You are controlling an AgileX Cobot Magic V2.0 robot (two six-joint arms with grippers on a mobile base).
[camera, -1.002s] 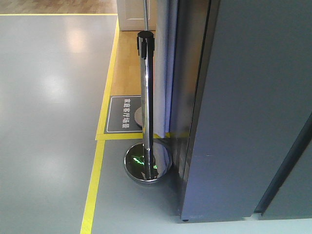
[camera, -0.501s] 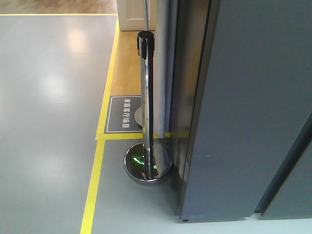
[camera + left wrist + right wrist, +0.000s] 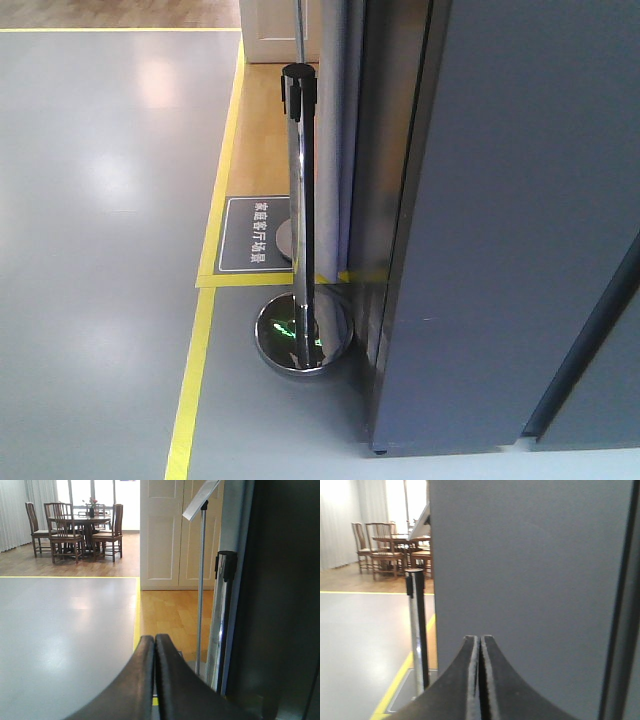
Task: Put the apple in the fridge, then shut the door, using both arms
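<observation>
Two black curved hands (image 3: 154, 642) (image 3: 479, 642) closed, matte grey fridge (image 3: 530, 580)

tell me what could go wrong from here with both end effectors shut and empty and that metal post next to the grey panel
1. No apple shows in any view, and both the left end effector and the right end effector are closed on nothing, so the placing step may not be set up.
2. The chrome stanchion post stands close beside the dark grey panel; an arm swinging toward it could knock the post over.
3. The right end effector faces the grey panel closely and might bump it.
</observation>
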